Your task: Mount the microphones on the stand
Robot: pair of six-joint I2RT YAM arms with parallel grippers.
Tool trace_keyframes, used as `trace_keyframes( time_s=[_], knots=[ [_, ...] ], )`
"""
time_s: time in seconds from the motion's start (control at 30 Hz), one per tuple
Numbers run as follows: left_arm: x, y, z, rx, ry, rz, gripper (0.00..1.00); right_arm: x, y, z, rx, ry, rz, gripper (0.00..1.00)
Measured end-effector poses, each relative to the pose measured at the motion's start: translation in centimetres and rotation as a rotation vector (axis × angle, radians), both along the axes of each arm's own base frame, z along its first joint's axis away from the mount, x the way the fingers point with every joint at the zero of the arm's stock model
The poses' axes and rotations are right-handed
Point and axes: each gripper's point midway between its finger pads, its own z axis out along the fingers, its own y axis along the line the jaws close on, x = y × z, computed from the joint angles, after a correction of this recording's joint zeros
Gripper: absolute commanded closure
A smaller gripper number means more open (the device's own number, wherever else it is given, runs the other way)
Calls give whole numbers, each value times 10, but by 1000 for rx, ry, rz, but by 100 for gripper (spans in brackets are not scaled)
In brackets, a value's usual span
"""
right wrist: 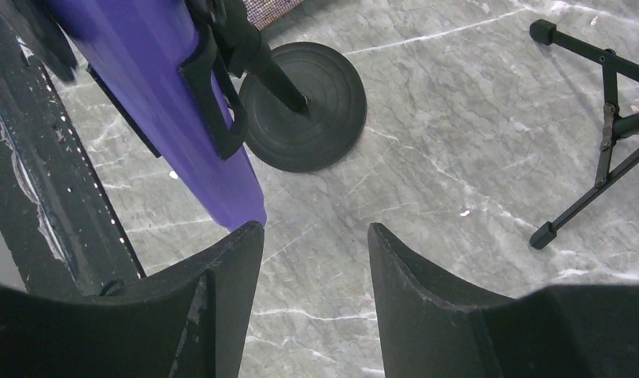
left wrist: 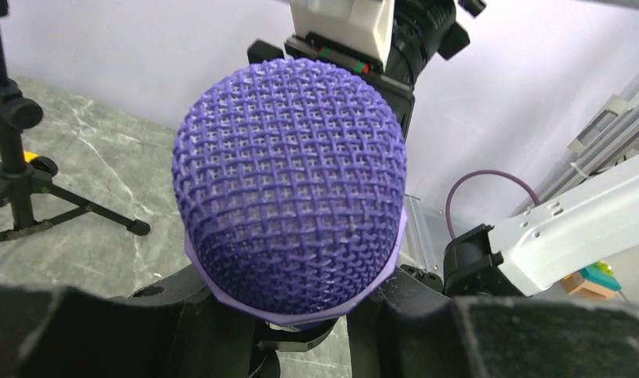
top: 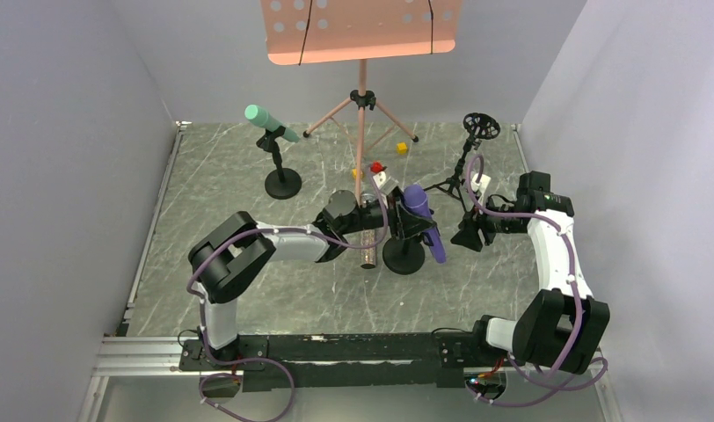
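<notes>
On a grey marbled table (top: 248, 290), two robot arms tend a purple stick microphone with a mesh head (left wrist: 289, 181) at its black round-based stand (right wrist: 304, 106).

The microphone rests tilted in the stand's black clip (right wrist: 214, 102), head high and tail low, apparently so it can be pushed fully home. The left gripper (left wrist: 304, 335) brackets its neck just under the head, fingers close together on either side of the clip; whether they actually press cannot be told. The right gripper (right wrist: 312, 232) hangs at the tail, jaws apart with nothing between them, one finger just beside the tip, seemingly placed to steady it. A mint-green microphone (top: 265, 117) already sits in a like stand at the back left. A glittery pinkish-silver microphone (top: 368, 249) lies on the table by the base. A black tripod stand (top: 466, 163) holds nothing.
</notes>
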Motion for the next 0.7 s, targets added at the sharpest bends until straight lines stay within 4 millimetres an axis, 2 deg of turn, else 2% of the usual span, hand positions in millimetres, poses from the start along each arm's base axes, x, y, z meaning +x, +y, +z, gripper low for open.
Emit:
trace_keyframes(
  time_s=[0.17, 0.23, 0.3, 0.37, 0.43, 0.53, 0.6, 0.7],
  knots=[
    [-7, -7, -14, 21, -15, 0, 97, 0, 2, 1, 13, 2, 4, 43],
    [-8, -8, -14, 19, -22, 3, 91, 0, 2, 0, 19, 5, 5, 42],
    [-7, -7, -14, 19, -23, 10, 73, 0, 3, 0, 24, 6, 7, 42],
    [-6, -8, -14, 18, -22, 15, 47, 0, 4, 1, 30, 8, 8, 41],
    [-6, -8, -13, 19, -19, 20, 28, 1, 4, 2, 35, 8, 10, 41],
    [-3, -12, -18, 55, 13, 20, 13, 0, 5, 2, 38, 12, 11, 41],
    [-2, -12, -31, 105, 61, 19, 3, 0, 5, 2, 39, 16, 12, 41],
    [-4, -11, -52, 181, 131, 16, 1, -2, 5, 1, 41, 26, 14, 41]
  ],
)
